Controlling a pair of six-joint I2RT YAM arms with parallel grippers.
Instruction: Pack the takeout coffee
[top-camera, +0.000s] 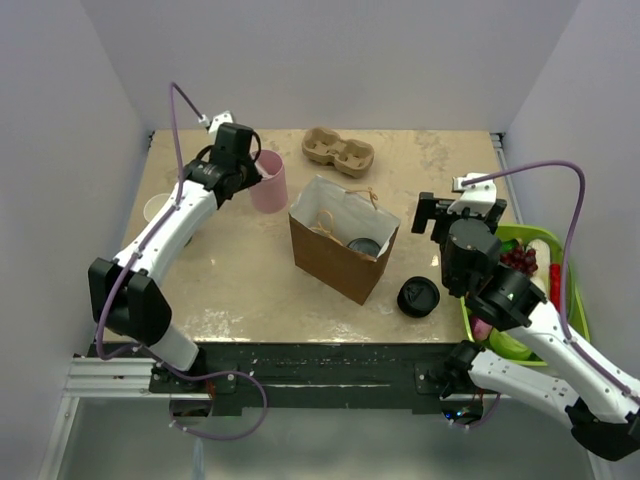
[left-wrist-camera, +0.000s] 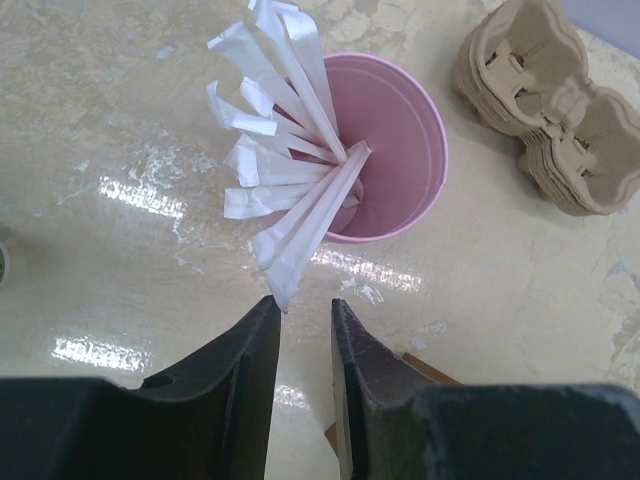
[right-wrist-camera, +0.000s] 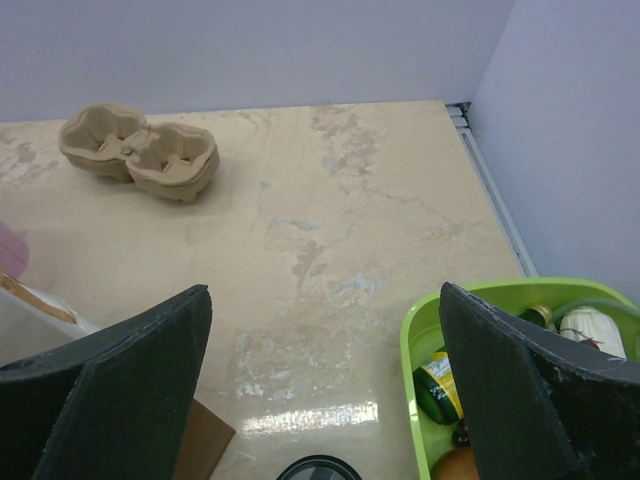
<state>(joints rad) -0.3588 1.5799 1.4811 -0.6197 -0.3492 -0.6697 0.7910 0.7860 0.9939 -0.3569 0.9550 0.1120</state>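
Note:
The takeout coffee (top-camera: 418, 297) stands on the table just right of the brown paper bag (top-camera: 335, 262); from above only its round black lid shows. The lid's rim shows at the bottom edge of the right wrist view (right-wrist-camera: 320, 468). My right gripper (top-camera: 458, 215) (right-wrist-camera: 325, 300) is wide open and empty, held above the table behind the coffee. My left gripper (top-camera: 255, 168) (left-wrist-camera: 305, 302) hovers at the pink cup (top-camera: 270, 182) (left-wrist-camera: 395, 150), its jaws a narrow gap apart with nothing between them. A white wrapped straw (left-wrist-camera: 305, 225) ends at the left fingertip.
A round dark-rimmed thing (top-camera: 363, 245) lies inside the open bag. A cardboard cup carrier (top-camera: 338, 152) (left-wrist-camera: 555, 100) (right-wrist-camera: 140, 152) sits at the back. A green tray (top-camera: 573, 300) (right-wrist-camera: 412, 340) of food is at the right. White cups (top-camera: 155, 208) stand at the left.

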